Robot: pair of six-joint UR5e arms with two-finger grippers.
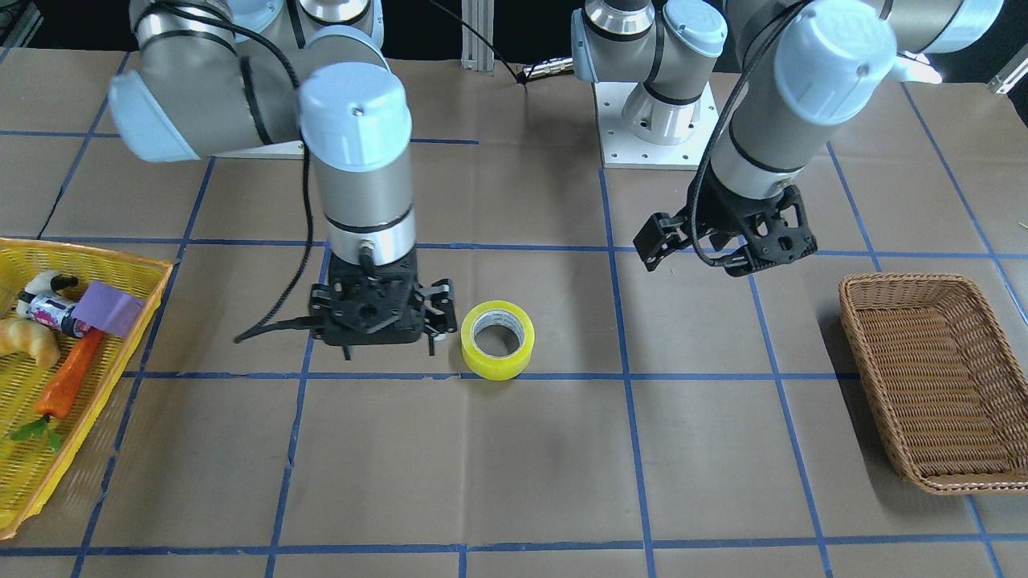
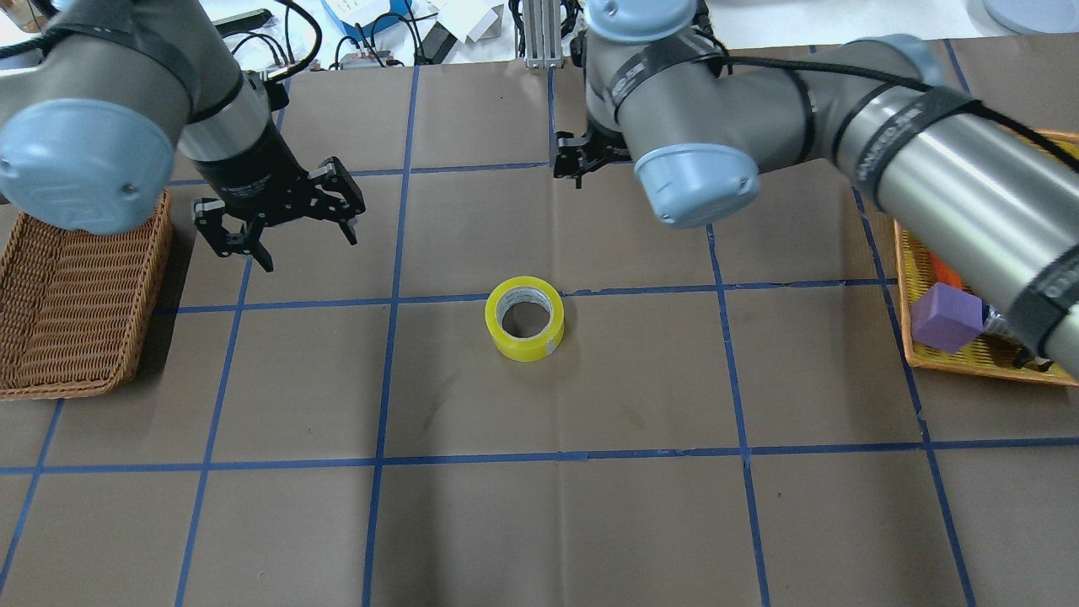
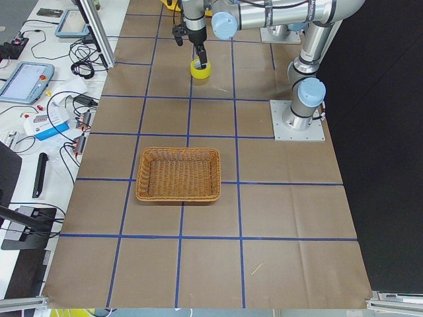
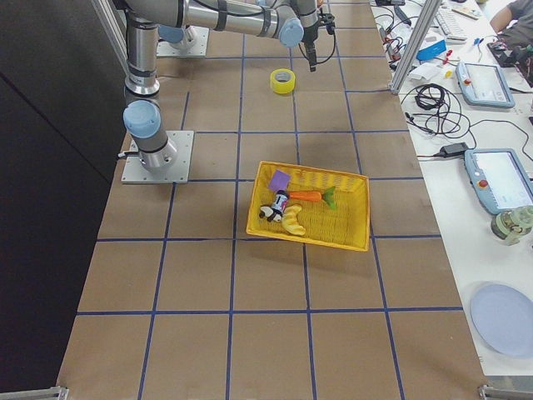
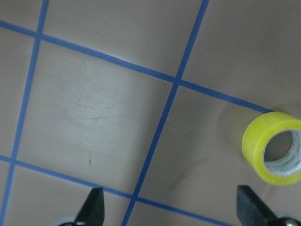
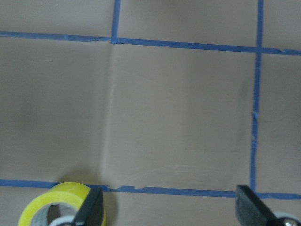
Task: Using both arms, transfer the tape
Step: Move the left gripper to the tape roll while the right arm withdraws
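The yellow tape roll [image 1: 498, 339] lies flat on the brown table, hole up, near the middle [image 2: 524, 318]. My right gripper [image 1: 389, 349] is open and empty. It hangs well above the table right beside the roll, on the yellow basket's side. In the right wrist view the tape [image 6: 61, 205] sits at the lower left, by one fingertip [image 6: 91, 207] and outside the jaws. My left gripper [image 2: 308, 249] is open and empty, raised above the table between the roll and the wicker basket. The left wrist view shows the tape [image 5: 275, 148] at its right edge.
A brown wicker basket [image 2: 50, 390] stands on my left side with nothing showing in it. A yellow basket [image 1: 80, 250] on my right side holds a purple block [image 1: 112, 309], a carrot [image 1: 68, 377] and other toys. Blue tape lines grid the table.
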